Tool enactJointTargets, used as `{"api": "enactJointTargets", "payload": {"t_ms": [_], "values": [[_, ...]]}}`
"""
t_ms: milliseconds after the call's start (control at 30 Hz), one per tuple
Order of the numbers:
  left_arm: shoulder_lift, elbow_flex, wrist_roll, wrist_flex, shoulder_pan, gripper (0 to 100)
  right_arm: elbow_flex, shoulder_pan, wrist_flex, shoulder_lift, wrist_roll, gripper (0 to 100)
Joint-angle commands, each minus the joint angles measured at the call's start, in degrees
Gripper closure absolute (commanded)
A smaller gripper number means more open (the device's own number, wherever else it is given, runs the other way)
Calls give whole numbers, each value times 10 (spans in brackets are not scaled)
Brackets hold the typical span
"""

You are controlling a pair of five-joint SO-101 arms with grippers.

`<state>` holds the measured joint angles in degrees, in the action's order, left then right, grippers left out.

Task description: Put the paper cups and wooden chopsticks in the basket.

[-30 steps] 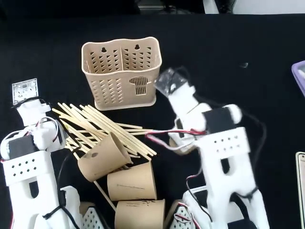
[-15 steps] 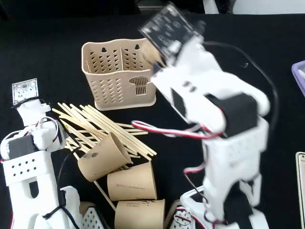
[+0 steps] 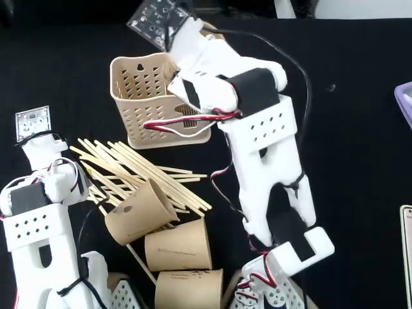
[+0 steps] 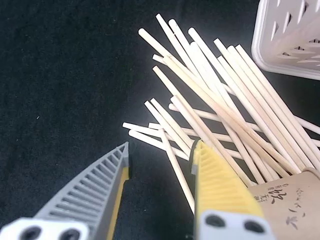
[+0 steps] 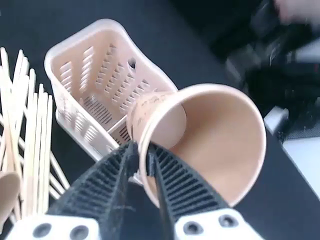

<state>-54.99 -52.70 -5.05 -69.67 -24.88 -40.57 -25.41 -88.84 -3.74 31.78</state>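
Note:
My right gripper (image 5: pixel 142 150) is shut on the rim of a tan paper cup (image 5: pixel 210 145), held tilted on its side above the beige slotted basket (image 5: pixel 100 85). From above, the right arm (image 3: pixel 257 122) arches over the basket (image 3: pixel 161 96). A fan of wooden chopsticks (image 3: pixel 141 170) lies in front of the basket. Three more paper cups lie on their sides below the pile (image 3: pixel 138 212) (image 3: pixel 178 244) (image 3: pixel 188 290). My left gripper (image 4: pixel 161 150) hangs open just over the near ends of the chopsticks (image 4: pixel 215 100), with nothing between its fingers.
The left arm (image 3: pixel 35 219) stands at the front left of the black table. A purple object (image 3: pixel 405 103) and a white card (image 3: pixel 407 244) sit at the right edge. Open black cloth stretches to the right of the basket.
The right arm has swung up and leftward from the table to above the basket, carrying the paper cup. The left arm has not moved.

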Motion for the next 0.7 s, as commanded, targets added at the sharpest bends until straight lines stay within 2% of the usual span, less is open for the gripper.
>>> {"api": "enactJointTargets", "payload": {"t_ms": [0,367,667], "values": [[-11,7,5,4,-5,790,-29,-7,-4,1,35,988],[-11,7,5,4,-5,790,-21,-2,-4,-1,105,988],[-11,7,5,4,-5,790,-11,27,-6,-1,107,988]]}}
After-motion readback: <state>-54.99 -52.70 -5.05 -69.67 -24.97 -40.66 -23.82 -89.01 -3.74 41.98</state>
